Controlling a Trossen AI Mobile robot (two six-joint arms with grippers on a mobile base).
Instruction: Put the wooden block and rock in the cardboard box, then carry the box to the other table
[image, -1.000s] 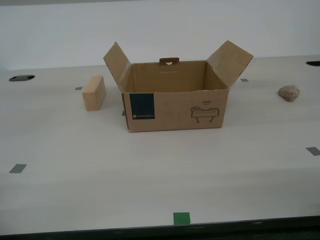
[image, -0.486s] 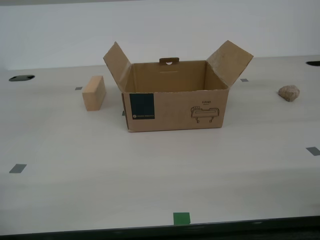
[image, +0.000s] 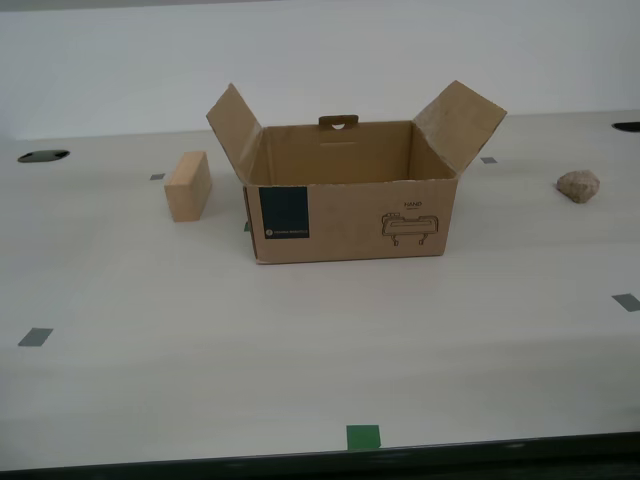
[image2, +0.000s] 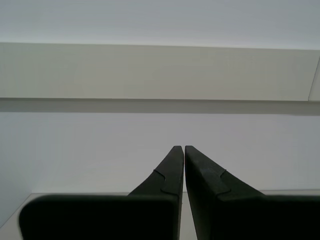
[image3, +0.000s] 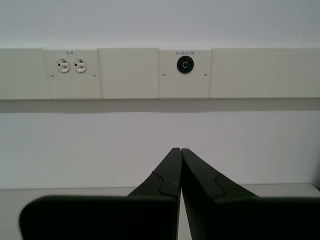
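In the exterior view the open cardboard box (image: 350, 205) stands mid-table with its side flaps raised, a dark blue label and a line drawing on its front. The wooden block (image: 188, 186) lies on the table toward the exterior view's left of the box. The rock (image: 578, 185) sits apart at the exterior view's right. Neither arm appears in the exterior view. My first gripper (image3: 180, 150) is shut on nothing and faces a wall. My second gripper (image2: 183, 147) is also shut and empty, facing a bare wall. The other table is out of view.
The off-white table (image: 300, 340) carries grey tape marks (image: 35, 337) and a green one (image: 363, 436) near its front edge. Dark cable holes (image: 43, 156) sit at the back. A wall panel with outlets (image3: 70, 65) and a round socket (image3: 185, 64) faces the first wrist camera.
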